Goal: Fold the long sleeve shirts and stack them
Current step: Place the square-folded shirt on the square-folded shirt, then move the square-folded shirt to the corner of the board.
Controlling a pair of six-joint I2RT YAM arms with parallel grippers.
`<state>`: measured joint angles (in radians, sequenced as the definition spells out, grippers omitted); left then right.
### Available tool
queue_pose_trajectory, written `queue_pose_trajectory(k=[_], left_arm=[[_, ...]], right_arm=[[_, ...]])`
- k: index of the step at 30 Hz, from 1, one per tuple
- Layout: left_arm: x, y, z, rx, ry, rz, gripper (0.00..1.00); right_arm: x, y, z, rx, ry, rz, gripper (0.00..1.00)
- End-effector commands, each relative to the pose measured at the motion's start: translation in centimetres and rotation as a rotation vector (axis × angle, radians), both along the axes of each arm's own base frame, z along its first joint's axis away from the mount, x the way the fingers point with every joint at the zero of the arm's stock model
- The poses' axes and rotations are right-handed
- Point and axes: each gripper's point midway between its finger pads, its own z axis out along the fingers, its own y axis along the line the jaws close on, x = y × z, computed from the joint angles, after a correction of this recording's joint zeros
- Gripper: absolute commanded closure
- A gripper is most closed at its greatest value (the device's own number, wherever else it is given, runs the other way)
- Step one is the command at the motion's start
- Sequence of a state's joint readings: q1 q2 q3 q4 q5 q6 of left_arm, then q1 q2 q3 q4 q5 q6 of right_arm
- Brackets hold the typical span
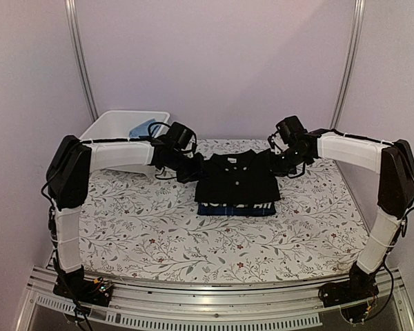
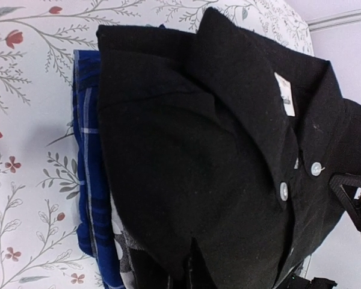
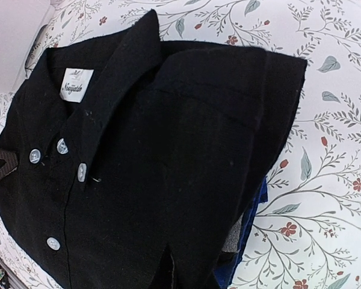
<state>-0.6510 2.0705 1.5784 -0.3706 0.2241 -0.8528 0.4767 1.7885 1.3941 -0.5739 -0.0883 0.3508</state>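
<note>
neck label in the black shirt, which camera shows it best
Right wrist: the white neck label lies face-on inside the black shirt collar, with its lettering showing. Left wrist catches the label narrower and slanted. Top external is too far off to make it out.

black shirt (image 1: 236,181), blue checked shirt (image 2: 86,120), floral tablecloth (image 1: 159,234)

We see a black collared shirt (image 1: 236,181) of matt, finely woven cloth with smooth, glossy pale buttons (image 3: 62,146). The blue checked shirt (image 2: 87,150) is soft cloth too. The floral covering of the counter (image 1: 145,227) looks matt; the white bin (image 1: 117,127), smooth plastic.
</note>
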Motion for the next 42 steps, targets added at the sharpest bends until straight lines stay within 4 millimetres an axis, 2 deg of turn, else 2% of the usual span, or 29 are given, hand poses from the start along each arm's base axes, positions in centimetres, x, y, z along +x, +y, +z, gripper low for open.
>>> queue_pose_trajectory(k=[1, 5, 7, 13, 15, 19, 22, 26, 29, 33, 38, 42], left_arm=[[0.8, 0.3, -0.6, 0.032, -0.018, 0.007, 1.0], [0.5, 0.9, -2.1, 0.068, -0.006, 0.013, 1.0], [0.6, 1.3, -2.8, 0.092, -0.005, 0.018, 0.97], [0.7, 2.0, -3.0, 0.13, -0.024, 0.019, 0.67], [0.8, 2.4, -2.7, 0.141, -0.033, 0.023, 0.62], [1.2, 3.4, -1.7, 0.162, -0.055, 0.038, 0.55], [1.2, 4.2, -0.5, 0.177, -0.08, 0.049, 0.45], [1.1, 5.4, 1.9, 0.188, -0.133, 0.069, 0.33], [0.5, 6.2, 3.3, 0.191, -0.161, 0.076, 0.28], [-0.2, 6.8, 4.9, 0.178, -0.186, 0.075, 0.25], [-2.2, 6.9, 6.4, 0.133, -0.207, 0.05, 0.24], [-3.9, 7.5, 6.3, 0.113, -0.194, 0.045, 0.24]], right_arm=[[1.0, -2.6, -1.8, -0.04, -0.002, -0.07, 0.94], [1.4, -3.9, -2.9, -0.025, 0.008, -0.096, 0.72], [1.6, -4.2, -3.0, -0.018, 0.005, -0.104, 0.63], [2.2, -4.1, -4.1, -0.011, 0.017, -0.1, 0.48], [2.3, -4.2, -4.3, -0.008, 0.02, -0.105, 0.44], [2.5, -5.6, -4.7, -0.016, 0.027, -0.145, 0.42], [3.2, -7.1, -4.3, -0.004, 0.02, -0.186, 0.41], [4.3, -8.5, -4.2, -0.016, 0.006, -0.231, 0.41], [4.9, -9.2, -5.2, -0.036, 0.019, -0.251, 0.41], [4.9, -9.0, -7.1, -0.044, 0.062, -0.246, 0.41], [2.6, -9.4, -7.9, -0.045, 0.089, -0.255, 0.41], [-1.1, -9.7, -5.9, -0.036, 0.06, -0.259, 0.4]])
